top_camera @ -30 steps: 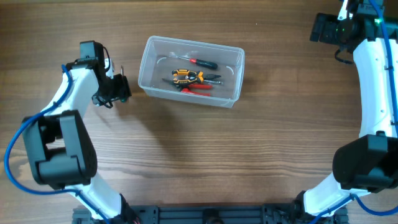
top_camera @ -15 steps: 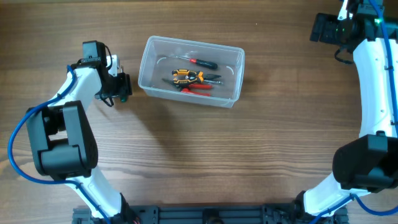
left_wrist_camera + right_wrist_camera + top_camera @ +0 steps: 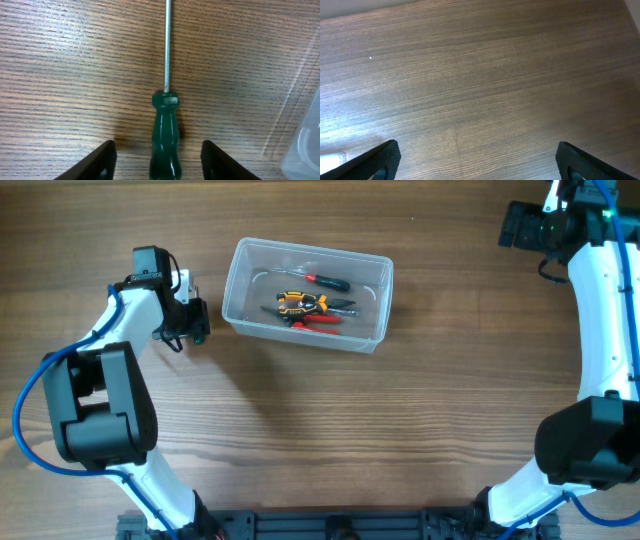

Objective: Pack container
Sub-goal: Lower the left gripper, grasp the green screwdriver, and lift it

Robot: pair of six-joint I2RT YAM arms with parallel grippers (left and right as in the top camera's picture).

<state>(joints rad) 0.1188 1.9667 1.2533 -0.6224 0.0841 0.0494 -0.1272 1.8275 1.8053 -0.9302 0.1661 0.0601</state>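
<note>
Overhead view: a wooden table carries two white arms, one at each side, and the container lies upper-centre between them, nearer the left arm than the right. The clear tub stands open-topped, so tools can go in from above. Inside it lie a red-handled screwdriver, an orange-and-black tool and red-handled pliers, bunched toward the middle of the tub.

The right gripper is parked at the far right corner, well apart from the tub. In its own wrist camera the fingers are spread wide over bare wood and nothing lies between them, which keeps that arm clear of the work.

The left gripper hangs just beside the tub's left wall. The left wrist camera shows why: a green-handled screwdriver lies flat on the table, its steel shaft pointing away from the camera. The two fingers are spread and straddle the handle, one on each side, with a gap on both sides and no contact. The handle runs down the middle of that gap, so the jaws look lined up to close across it. The tub's clear corner shows at the right edge of that view. This screwdriver appears to be the next tool for the tub.
</note>
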